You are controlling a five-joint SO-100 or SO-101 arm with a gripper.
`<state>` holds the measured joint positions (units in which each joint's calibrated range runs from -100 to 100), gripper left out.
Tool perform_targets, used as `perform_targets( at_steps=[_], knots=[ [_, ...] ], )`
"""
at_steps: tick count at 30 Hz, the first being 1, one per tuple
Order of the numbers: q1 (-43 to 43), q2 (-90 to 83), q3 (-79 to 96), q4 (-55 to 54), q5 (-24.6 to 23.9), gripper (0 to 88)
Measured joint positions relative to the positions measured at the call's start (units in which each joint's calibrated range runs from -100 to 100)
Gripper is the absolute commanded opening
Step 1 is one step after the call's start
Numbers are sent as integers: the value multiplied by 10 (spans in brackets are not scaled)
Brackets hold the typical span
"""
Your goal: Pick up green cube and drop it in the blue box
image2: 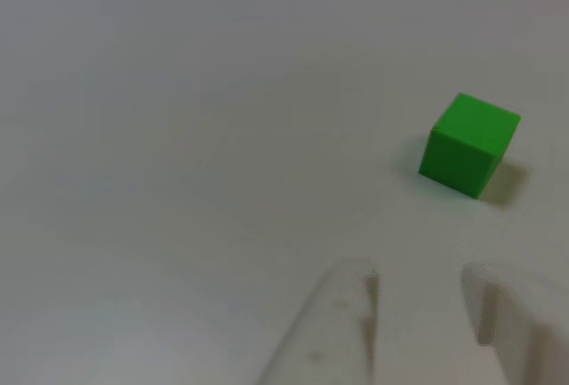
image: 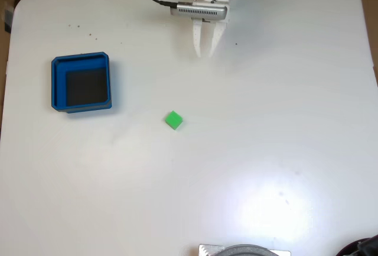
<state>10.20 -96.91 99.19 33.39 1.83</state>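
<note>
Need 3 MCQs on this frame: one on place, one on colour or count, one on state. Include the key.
1. In the fixed view, where is the green cube relative to the blue box?
A. inside it
B. right of it, apart, on the table
C. stacked on its wall

2. What colour is the box's inner floor?
A. dark, near black
B. white
C. green

3. What is the state of the tool?
A. shut on the cube
B. shut and empty
C. resting in the box

Key:
1 B: bare table lies between the two.
2 A: the floor is dark inside blue walls.
3 B: the fingers are shut, with the cube lying well clear.
</note>
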Motion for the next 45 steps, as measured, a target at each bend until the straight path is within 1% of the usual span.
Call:
perform_targets(
  at_steps=[10, 27, 33, 45],
  knots=[
    [50, 0, 0, 0, 0, 26],
    [49, 14, -22, 0, 0, 26],
    [36, 117, -111, 0, 0, 26],
    [36, 450, -362, 0, 0, 26]
  ],
)
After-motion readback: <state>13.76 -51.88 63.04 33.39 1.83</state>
